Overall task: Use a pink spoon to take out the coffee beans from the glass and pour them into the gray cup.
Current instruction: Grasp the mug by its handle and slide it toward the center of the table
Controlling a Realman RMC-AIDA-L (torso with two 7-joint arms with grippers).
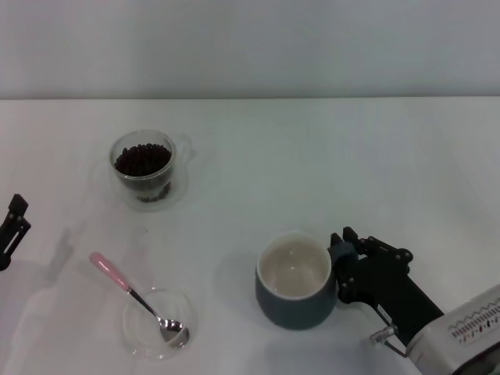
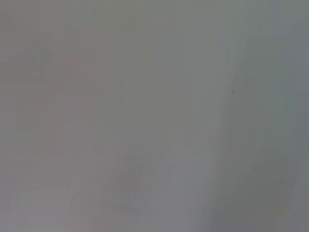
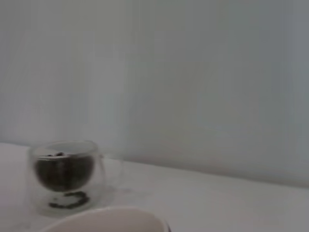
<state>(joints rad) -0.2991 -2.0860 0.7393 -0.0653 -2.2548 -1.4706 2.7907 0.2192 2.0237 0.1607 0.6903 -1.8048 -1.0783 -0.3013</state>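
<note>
- The table (image 1: 328, 148) carries everything; the gray cup serves as the landmark.
- The right gripper (image 1: 346, 264) sits against the gray cup's right side, at its handle; whether its fingers clasp the handle or merely touch it, I cannot tell.
- The gray cup (image 1: 295, 306) stands upright, its cream inside bare.
- The left gripper (image 1: 11, 228) hangs well to the cup's left, at the frame edge; fingers wide open.
- The glass (image 1: 144, 168), beyond and left of the cup, holds the coffee beans (image 1: 142, 158).
- The shallow dish (image 1: 158, 323), left of the cup, cradles the pink spoon (image 1: 133, 294), bowl inside, handle propped out.
- Risk: the propped handle may skid when pinched, tipping the light dish; a loaded spoon crossing to the cup could shed beans.
</note>
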